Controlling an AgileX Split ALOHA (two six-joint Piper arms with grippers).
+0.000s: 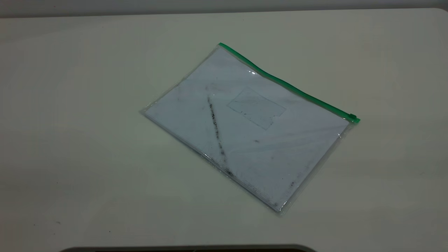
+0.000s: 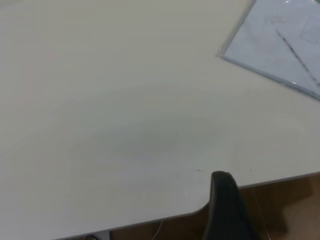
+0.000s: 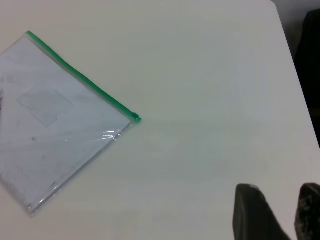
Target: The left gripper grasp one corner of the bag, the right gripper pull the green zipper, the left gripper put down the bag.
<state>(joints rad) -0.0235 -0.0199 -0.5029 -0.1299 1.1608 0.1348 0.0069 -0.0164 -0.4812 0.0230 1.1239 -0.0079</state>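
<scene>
The bag (image 1: 248,126) lies flat on the white table (image 1: 87,140), a clear pouch with white sheets, a dark diagonal streak (image 1: 217,134) and a card pocket (image 1: 257,107). The green zipper (image 1: 287,84) runs along its far edge, with the slider tab (image 1: 352,117) at the right end. The corner of the bag (image 1: 221,45) nearest the streak lies on the table at the far left end of the zipper. My left gripper (image 2: 225,200) hangs over the table's edge, far from the bag (image 2: 280,45). My right gripper (image 3: 282,197) is partly shut and empty, far from the bag (image 3: 55,125) and slider (image 3: 135,118). Neither gripper shows in the exterior view.
The table's edge (image 2: 270,181) runs close to my left gripper, with brown floor beyond it. A dark shape (image 3: 310,55) stands past the table's edge in the right wrist view. A dark rim (image 1: 189,248) lies along the bottom of the exterior view.
</scene>
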